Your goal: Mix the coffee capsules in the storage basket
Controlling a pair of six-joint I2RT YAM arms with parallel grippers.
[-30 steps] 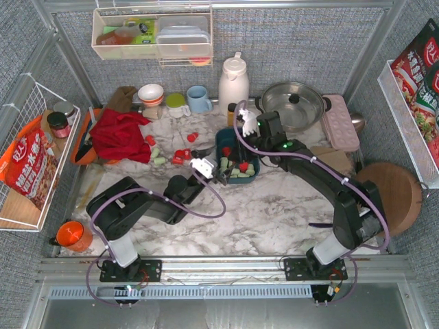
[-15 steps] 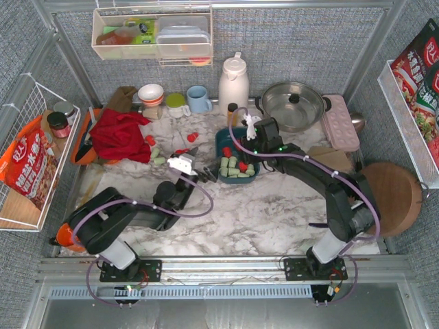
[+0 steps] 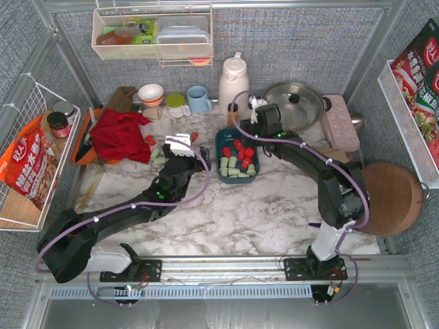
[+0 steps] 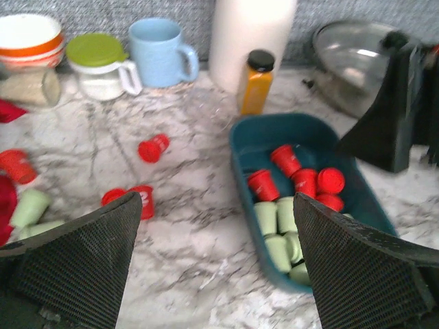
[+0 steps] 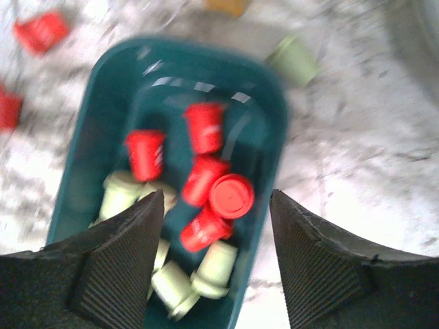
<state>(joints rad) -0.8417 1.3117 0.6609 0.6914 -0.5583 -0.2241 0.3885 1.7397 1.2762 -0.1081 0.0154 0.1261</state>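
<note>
Up front, the left gripper [image 4: 218, 205] hangs well above the marble table [image 4: 206, 274], jaws spread wide and empty, with loose pods [image 4: 152, 147] ahead to its left and the storage basket [image 4: 309, 130] ahead to its right. Inside the basket the coffee capsules [image 4: 304, 181] lie barely mingled, mint green at the near end and red beyond; these light, stiff, smooth-sided cups will likely roll or skid at a nudge and look best pinched across the tapered body. Farther on, the right gripper [image 5: 216, 199] hovers over the basket's back right edge, jaws parted, holding nothing.
</note>
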